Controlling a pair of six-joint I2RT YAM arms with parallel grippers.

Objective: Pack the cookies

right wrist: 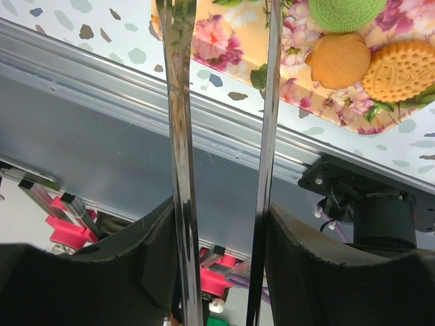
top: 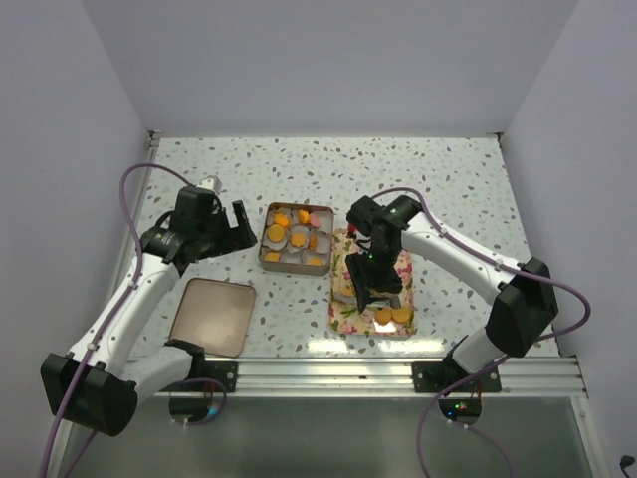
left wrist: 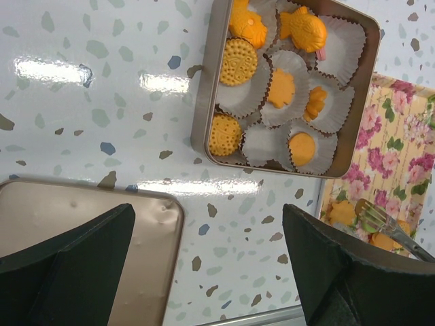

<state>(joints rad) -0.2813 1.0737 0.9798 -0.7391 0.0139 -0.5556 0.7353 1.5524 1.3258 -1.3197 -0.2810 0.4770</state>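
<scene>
Orange cookies (left wrist: 238, 61) sit in white paper cups inside a metal tin (left wrist: 202, 109) at mid-table. More cookies (right wrist: 338, 60), orange ones and a green one (right wrist: 346, 12), lie on a floral tray (right wrist: 231, 47) right of the tin. My right gripper (right wrist: 221, 251) hangs over that tray (top: 343, 321), shut on metal tongs (right wrist: 178, 102). The two tong arms stand apart with nothing showing between them, and their tips are out of the wrist view. My left gripper (left wrist: 207, 265) is open and empty above bare table, left of the tin (top: 264, 261).
The tin's flat lid (top: 212, 316) lies at the near left, close to the left arm. An aluminium rail (top: 328, 373) runs along the table's near edge. White walls enclose the table on three sides.
</scene>
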